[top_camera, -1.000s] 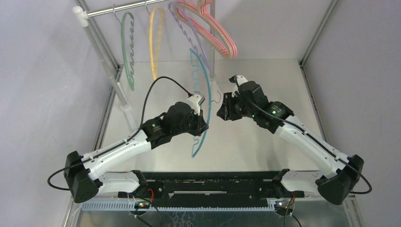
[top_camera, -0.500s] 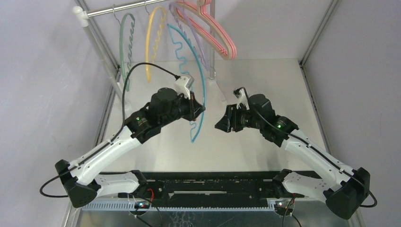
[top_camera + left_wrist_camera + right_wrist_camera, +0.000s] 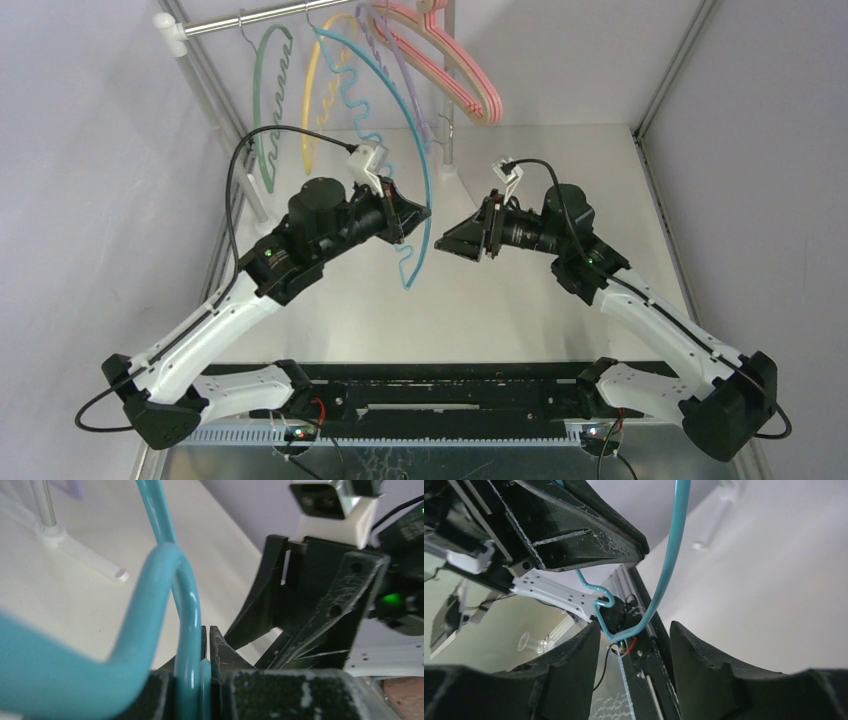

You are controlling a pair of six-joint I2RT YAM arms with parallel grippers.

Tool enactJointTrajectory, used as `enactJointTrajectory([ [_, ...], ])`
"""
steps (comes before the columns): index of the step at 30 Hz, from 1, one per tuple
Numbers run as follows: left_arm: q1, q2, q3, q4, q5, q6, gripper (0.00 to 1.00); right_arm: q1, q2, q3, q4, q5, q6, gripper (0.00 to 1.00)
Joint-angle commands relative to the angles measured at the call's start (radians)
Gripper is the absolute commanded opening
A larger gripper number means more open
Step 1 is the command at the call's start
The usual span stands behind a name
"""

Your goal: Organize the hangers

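Robot lab: aluminium-framed white table [image 3: 500,320]

The pale, flat bench [image 3: 510,315] carries a rack's white foot [image 3: 87,557] toward its far side, a silver post [image 3: 42,505] rising from it; a black mounting bar [image 3: 450,385] runs along the near edge.

Lavender walls [image 3: 80,150], white tabletop [image 3: 530,315], silver rail [image 3: 215,24].

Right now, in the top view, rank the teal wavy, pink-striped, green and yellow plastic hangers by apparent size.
1. teal wavy plastic hanger, though possibly nearer the camera.
2. pink-striped plastic hanger.
3. green plastic hanger and yellow plastic hanger look alike.
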Motion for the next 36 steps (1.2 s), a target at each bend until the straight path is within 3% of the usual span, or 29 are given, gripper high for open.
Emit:
enactJointTrajectory([
  [1,0.023,-0.067,0.036,0.202,0.069,-0.049,0.01,0.001,0.049,0.01,0.324,-0.174,0.1,0.63],
  [10,0.037,-0.073,0.047,0.31,0.129,-0.095,0.02,0.008,0.098,0.01,0.469,-0.269,0.153,0.73],
  [27,0.048,-0.076,-0.085,0.574,0.213,-0.218,0.02,0.058,0.212,0.108,0.615,-0.314,0.257,0.73],
  [30,0.048,-0.084,-0.119,0.593,0.207,-0.222,0.02,0.064,0.239,0.155,0.612,-0.334,0.261,0.64],
  [32,0.048,-0.085,-0.128,0.595,0.206,-0.219,0.02,0.068,0.249,0.169,0.611,-0.345,0.265,0.53],
  [36,0.048,-0.092,-0.127,0.585,0.202,-0.204,0.02,0.069,0.272,0.171,0.632,-0.381,0.304,0.0],
])
